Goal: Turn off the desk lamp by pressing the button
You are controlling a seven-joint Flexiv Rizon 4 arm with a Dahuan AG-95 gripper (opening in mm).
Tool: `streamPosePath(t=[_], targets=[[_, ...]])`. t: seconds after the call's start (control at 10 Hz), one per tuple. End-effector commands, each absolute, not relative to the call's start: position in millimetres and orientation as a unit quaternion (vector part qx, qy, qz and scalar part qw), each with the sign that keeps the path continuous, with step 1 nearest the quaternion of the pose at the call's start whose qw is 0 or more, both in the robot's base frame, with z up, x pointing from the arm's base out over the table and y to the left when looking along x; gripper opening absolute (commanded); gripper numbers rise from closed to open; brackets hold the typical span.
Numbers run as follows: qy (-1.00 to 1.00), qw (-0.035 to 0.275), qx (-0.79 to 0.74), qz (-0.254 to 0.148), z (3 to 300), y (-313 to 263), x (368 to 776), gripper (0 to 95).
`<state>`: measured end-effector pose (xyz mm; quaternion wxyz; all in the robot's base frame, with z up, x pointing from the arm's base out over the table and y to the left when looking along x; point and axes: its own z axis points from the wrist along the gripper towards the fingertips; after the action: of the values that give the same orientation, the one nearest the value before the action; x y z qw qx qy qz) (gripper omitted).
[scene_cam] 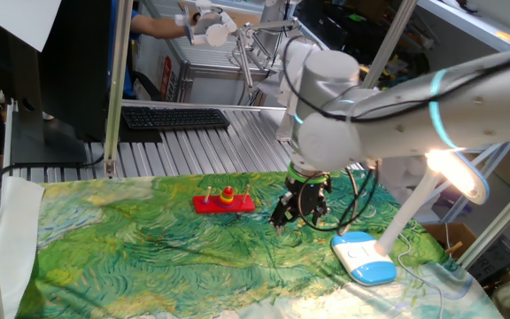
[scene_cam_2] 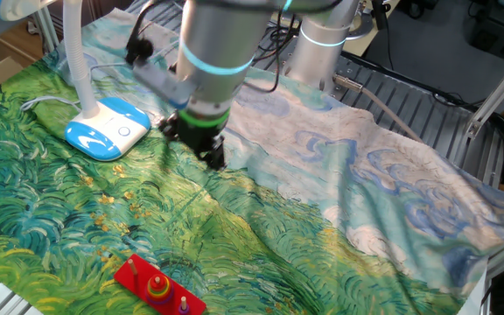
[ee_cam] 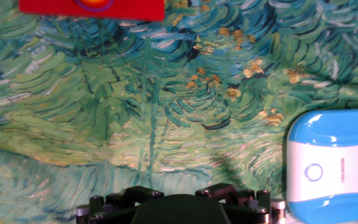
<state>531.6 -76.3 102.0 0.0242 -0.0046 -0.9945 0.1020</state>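
1. The desk lamp (scene_cam: 388, 235) stands on the cloth-covered worktop (scene_cam: 131, 257) with its head lit, so the task is not yet done.
2. The button (ee_cam: 314, 172) is a small ring mark on the white base plate. In my hand view it lies far off to the right of centre, well apart from the line of my fingers.
3. My gripper (scene_cam: 301, 206) hangs low over the cloth, beside the lamp base, between it and the red peg toy (scene_cam: 224, 201).
4. The base's long axis runs up and down my hand view, its blue rim nearest me.
5. I judge that the next move calls for a sideways shift toward the base, then a press downward.
6. My fingers are spread, not closed.
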Motion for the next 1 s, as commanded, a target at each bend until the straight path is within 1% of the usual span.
streamPosePath(t=[0.1,0.5,0.9,1.0], targets=[[-0.994,0.022,0.003,0.104,96.5,-94.1,533.5,95.0],[-0.994,0.011,0.027,0.104,75.9,-140.3,545.1,95.0],[-0.994,0.006,0.033,0.103,69.5,-170.9,545.1,95.0],[-0.994,0.008,0.03,0.109,69.6,-170.8,545.2,95.0]])
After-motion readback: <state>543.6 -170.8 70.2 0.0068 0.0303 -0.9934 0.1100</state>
